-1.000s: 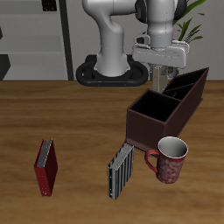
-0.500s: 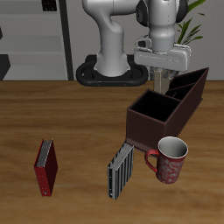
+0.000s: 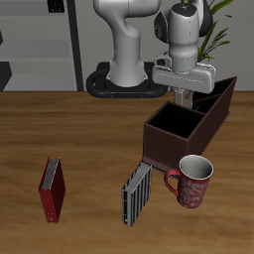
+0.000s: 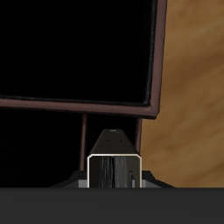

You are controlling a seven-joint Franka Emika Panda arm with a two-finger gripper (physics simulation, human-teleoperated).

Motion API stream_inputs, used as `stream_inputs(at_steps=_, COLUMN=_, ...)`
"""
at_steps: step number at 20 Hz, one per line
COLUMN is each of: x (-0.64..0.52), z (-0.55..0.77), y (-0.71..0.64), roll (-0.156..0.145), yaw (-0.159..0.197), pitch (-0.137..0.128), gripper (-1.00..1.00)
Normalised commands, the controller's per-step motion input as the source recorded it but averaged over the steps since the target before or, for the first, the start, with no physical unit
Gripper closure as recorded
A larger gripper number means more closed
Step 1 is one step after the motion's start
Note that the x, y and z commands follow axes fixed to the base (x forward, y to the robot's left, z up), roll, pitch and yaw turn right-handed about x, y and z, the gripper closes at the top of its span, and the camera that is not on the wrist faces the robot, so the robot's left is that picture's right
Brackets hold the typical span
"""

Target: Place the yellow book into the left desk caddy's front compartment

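My gripper [image 3: 185, 96] is shut on the yellow book [image 4: 113, 166], a small thin book whose dark striped page edge shows in the wrist view. In the exterior view the book [image 3: 185, 102] hangs from the fingers just above the left desk caddy [image 3: 159, 134], a dark maroon box with dividers. The gripper is over the caddy's middle, near the wall between the large front compartment [image 3: 175, 121] and the narrow sections behind it. In the wrist view the front compartment [image 4: 79, 48] is a wide dark square past the book, and a thin divider [image 4: 84, 131] runs beside the book.
A red patterned mug [image 3: 194, 181] stands before the caddy near the table's front edge. A dark striped book [image 3: 137, 191] stands beside the mug. A red book [image 3: 52, 189] stands farther along. The robot's base [image 3: 124, 84] and a plant [image 3: 213, 35] are at the back.
The gripper with the book has come down a little. Nothing on the table has moved.
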Motion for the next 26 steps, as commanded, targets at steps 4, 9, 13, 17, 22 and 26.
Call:
stream_inputs(at_steps=4, x=0.06, z=-0.17, y=-0.04, roll=-0.007, yaw=-0.005, pitch=0.024, gripper=1.00)
stream_inputs(at_steps=9, x=0.05, z=-0.22, y=0.05, roll=0.019, yaw=0.007, pitch=0.047, gripper=1.00)
stream_inputs(at_steps=13, x=0.04, z=-0.09, y=-0.01, roll=0.034, yaw=-0.001, pitch=0.052, gripper=-1.00)
stream_inputs(at_steps=17, x=0.02, z=0.01, y=-0.06, roll=-0.001, yaw=-0.004, pitch=0.005, gripper=-1.00)
stream_inputs(at_steps=22, x=0.05, z=0.00, y=-0.02, roll=-0.001, yaw=-0.004, pitch=0.009, gripper=-1.00)
stream_inputs(at_steps=26, x=0.00, z=0.07, y=-0.21, roll=-0.012, yaw=-0.027, pitch=0.010, gripper=-1.00)
